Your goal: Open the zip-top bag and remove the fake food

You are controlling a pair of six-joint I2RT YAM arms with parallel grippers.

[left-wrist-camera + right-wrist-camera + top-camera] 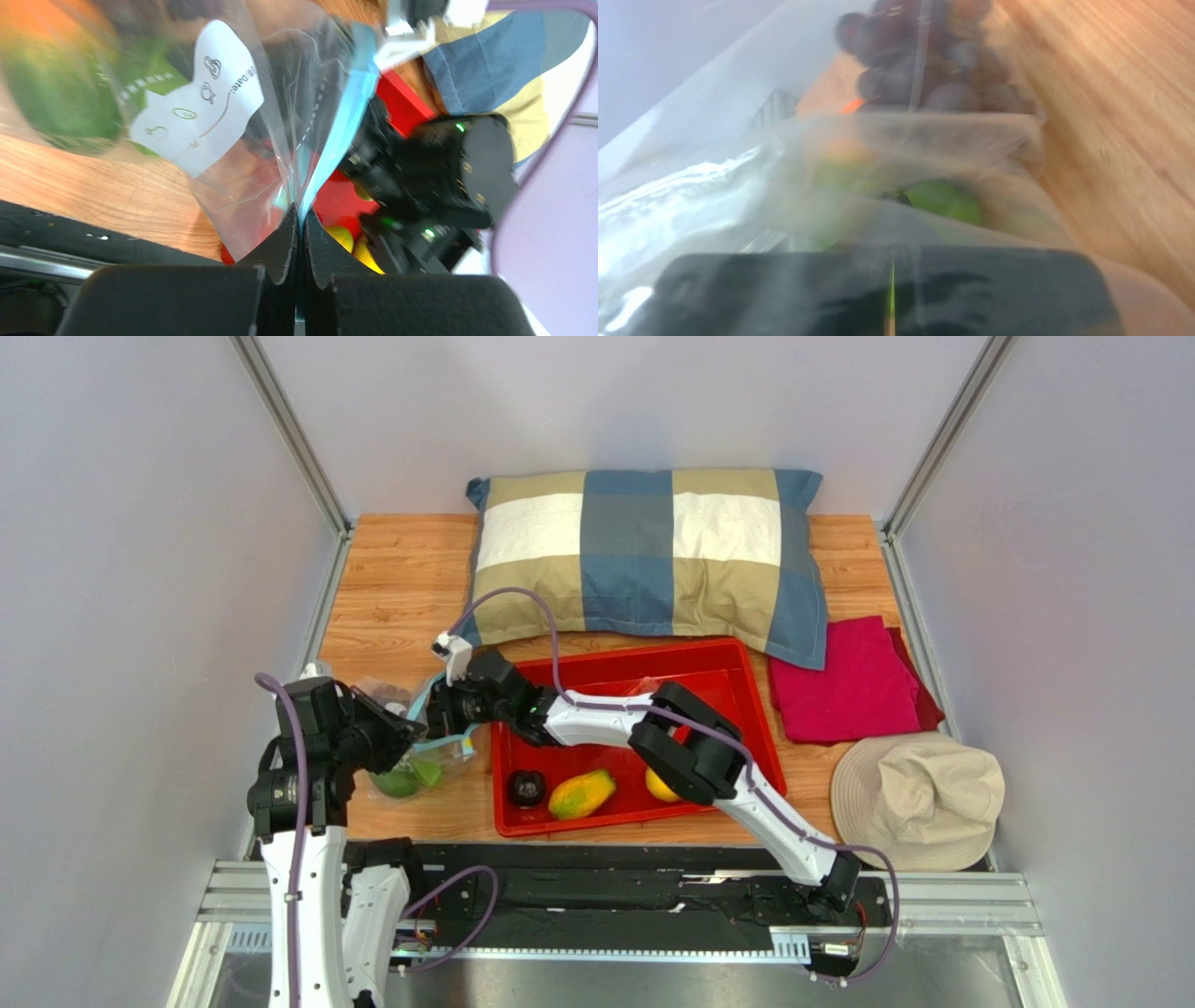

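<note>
- Since the wooden table (407,567) gives the bag nothing to brace against, I reckon the opening must have come from the two arms pulling against each other.
- The red tray (631,651) lies just right of the bag and holds a mango (582,794), a dark round fruit (526,787) and a yellow citrus (662,787).
- The zip-top bag (446,751) sits on the wood left of the tray, between both grippers.
- The left gripper (300,225) is clamped flat on the blue-green zip strip (344,126), with no gap showing.
- The right gripper (442,711) is closed too, film draped over its fingers (773,294). It reaches in through the bag's open mouth.
- Drawing the fruit out slowly and level should keep the thin film from slipping.
- Purple grapes (913,63) and a green fruit (945,199) lie inside. Keeping the mouth upward should stop them spilling.
</note>
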